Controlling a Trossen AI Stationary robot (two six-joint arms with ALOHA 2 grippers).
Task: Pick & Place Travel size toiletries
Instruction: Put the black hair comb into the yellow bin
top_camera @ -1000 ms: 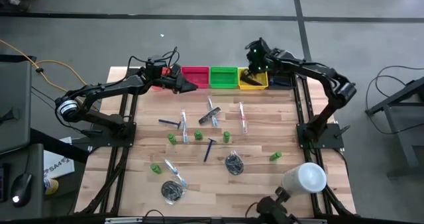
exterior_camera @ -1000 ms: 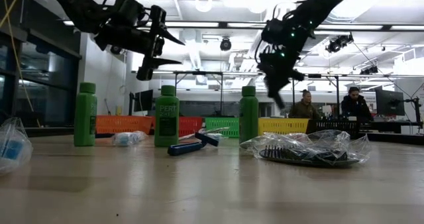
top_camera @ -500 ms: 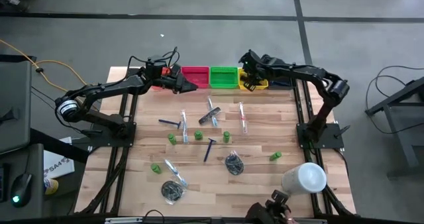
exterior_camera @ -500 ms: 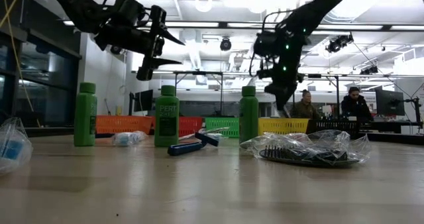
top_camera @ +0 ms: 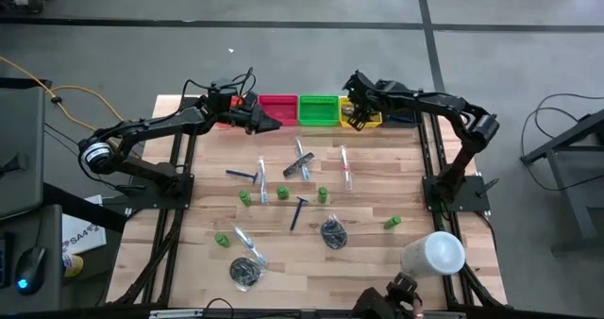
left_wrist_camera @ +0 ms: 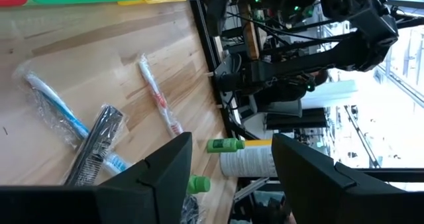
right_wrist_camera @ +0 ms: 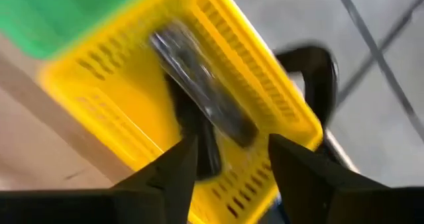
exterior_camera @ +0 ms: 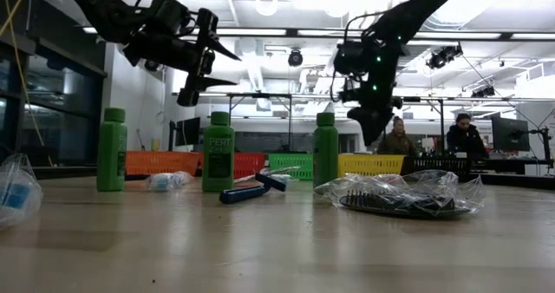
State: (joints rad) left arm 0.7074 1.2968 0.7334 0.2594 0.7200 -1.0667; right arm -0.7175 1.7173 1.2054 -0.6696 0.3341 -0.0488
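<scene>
Wooden table (top_camera: 377,182), scattered toiletries (top_camera: 302,173)

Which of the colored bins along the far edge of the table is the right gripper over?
The yellow bin, the one toward the right arm's end of the row. The right gripper hangs over it; the green bin has nothing above it.

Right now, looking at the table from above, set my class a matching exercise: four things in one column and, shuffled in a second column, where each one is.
Things
1. yellow bin
2. large white cylinder
3. left gripper
4. green bin

Places
A. near the table's right front corner
B. between the red bin and the yellow one
C. under the right gripper
D. over the table's far edge, beside the red bin

Pairs: 1-C, 2-A, 3-D, 4-B
</scene>
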